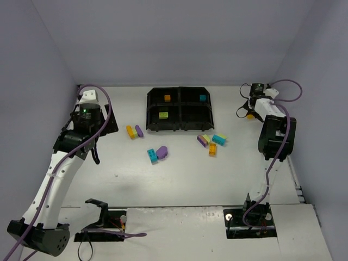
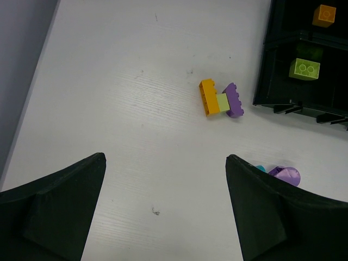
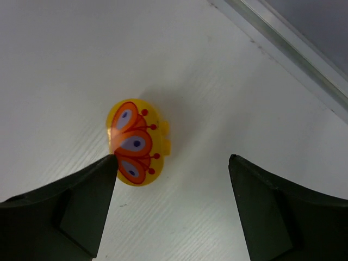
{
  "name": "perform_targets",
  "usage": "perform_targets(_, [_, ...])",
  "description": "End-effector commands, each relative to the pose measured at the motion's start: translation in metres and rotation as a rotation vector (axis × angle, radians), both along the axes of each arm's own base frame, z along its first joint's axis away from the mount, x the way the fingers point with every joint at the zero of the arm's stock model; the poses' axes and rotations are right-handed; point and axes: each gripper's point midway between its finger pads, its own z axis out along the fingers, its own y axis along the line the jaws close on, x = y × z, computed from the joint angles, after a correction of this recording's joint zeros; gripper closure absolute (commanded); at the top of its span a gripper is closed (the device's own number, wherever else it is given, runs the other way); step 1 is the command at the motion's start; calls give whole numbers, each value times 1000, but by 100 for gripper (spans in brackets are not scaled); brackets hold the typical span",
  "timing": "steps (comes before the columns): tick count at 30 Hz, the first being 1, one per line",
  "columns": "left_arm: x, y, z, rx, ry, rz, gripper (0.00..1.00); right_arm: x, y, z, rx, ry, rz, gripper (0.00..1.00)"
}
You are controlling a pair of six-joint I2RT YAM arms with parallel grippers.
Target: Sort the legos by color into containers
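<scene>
Robotics lab test cell: plain grey walls (image 1: 163,38) are closing in a white counter (image 1: 179,179) on three sides. Two white-and-black robot arms, the left arm (image 1: 51,179) and the right arm (image 1: 274,138), are standing bolted on black base plates (image 1: 100,234) at the near edge, with purple cables (image 1: 107,106) trailing over them. A black four-compartment tray (image 1: 196,115) and small, brightly coloured toy bricks (image 1: 157,154) are lying on the counter.

tray (image 1: 148,111): one, with four compartments | orange legos (image 1: 167,98) (image 1: 130,131) (image 1: 212,149): three | teal legos (image 1: 203,98) (image 1: 152,156) (image 1: 219,140): three | yellow-green legos (image 1: 163,116) (image 2: 222,101) (image 1: 206,138): four | purple legos (image 1: 139,130) (image 1: 162,151) (image 1: 202,141): three | yellow rounded piece (image 3: 133,142) with orange butterfly print: one | legos inside the tray: three | pieces loose on the table (image 1: 179,179): eleven | pieces in all: fourteen | robot arms (image 1: 54,168) (image 1: 274,138): two
</scene>
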Motion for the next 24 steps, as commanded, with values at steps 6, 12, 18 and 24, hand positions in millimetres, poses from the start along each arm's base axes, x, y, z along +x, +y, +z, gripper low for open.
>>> perform_targets(6, [9, -5, 8, -28, -32, 2, 15, 43, 4, 14, 0, -66, 67, 28])
perform_targets(12, [12, -5, 6, -23, -24, 4, 15, 49, 11, 6, 35, -69, 93, 33])
perform_targets(18, [14, -5, 5, -17, -24, 6, 15, 55, 19, 24, -3, -89, 162, 68])
perform_targets(24, [16, -6, 6, -18, -28, -2, 15, 89, 100, 109, -145, -234, 507, 95])
